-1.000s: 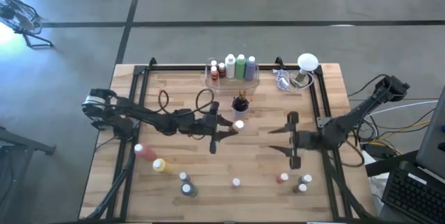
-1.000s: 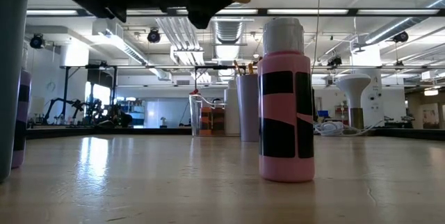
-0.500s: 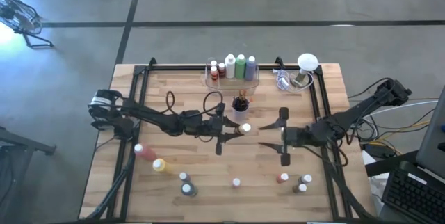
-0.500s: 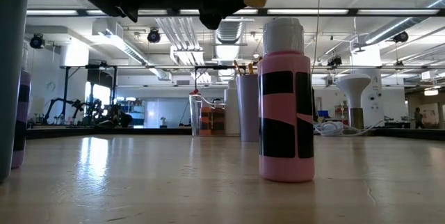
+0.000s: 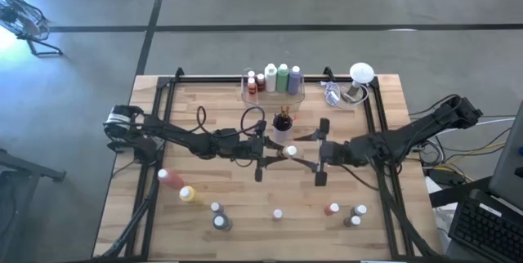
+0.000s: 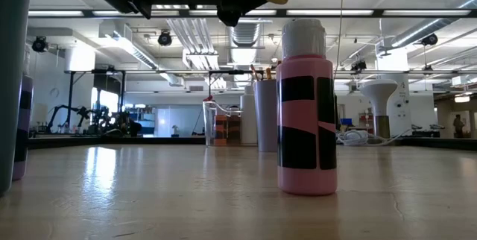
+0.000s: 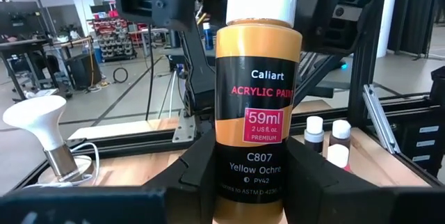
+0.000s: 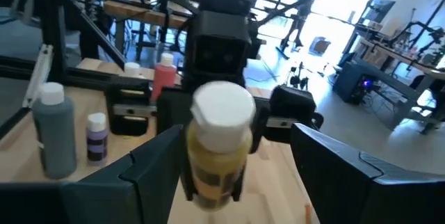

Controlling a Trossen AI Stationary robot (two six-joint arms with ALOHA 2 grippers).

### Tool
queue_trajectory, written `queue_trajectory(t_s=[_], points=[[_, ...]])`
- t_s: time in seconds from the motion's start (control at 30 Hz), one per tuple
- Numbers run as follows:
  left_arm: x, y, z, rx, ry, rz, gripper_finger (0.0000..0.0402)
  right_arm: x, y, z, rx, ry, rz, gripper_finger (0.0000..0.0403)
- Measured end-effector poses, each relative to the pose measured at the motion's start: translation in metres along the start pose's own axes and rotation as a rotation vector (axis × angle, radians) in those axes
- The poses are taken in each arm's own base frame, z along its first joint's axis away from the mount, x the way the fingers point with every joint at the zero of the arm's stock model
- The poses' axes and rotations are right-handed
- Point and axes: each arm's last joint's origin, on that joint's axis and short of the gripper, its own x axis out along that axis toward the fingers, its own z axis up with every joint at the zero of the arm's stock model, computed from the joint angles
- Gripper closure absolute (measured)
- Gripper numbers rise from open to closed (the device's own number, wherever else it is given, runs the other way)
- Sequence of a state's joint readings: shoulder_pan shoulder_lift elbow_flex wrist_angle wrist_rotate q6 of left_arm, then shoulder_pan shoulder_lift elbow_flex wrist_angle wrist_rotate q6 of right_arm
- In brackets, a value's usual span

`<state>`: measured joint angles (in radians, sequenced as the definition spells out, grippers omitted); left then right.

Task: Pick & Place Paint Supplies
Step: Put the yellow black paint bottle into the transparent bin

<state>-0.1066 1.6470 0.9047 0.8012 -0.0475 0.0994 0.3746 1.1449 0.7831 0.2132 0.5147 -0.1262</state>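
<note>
Above the wooden table, left claw grips the ochre bottle; right claw gapes.

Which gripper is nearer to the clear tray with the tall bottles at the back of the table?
Left. The left gripper, shut on the yellow ochre bottle, sits just in front of the clear tray; the right gripper, open, is slightly farther to the right.

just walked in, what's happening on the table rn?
Looks like a mid-air handover. The left hand grips a yellow ochre paint bottle above mid-table. The right hand, fingers open, brackets the bottle's white cap. Other bottles sit in the clear bin at the back; more stand along the front edge.
</note>
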Motion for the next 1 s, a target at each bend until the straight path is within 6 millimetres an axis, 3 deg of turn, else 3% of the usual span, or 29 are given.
queue_trajectory(t_s=[0.6, 1.0], points=[[0.001, 0.0003, 0.0009, 0.033, 0.005, 0.005, 0.0284, 0.0035, -0.0042, 0.0045, 0.044, -0.049, 0.058, 0.0191], [0.001, 0.0005, 0.0009, 0.035, 0.005, 0.004, 0.0284, 0.0057, -0.0086, 0.0038, 0.056, -0.046, 0.046, 0.0172]])
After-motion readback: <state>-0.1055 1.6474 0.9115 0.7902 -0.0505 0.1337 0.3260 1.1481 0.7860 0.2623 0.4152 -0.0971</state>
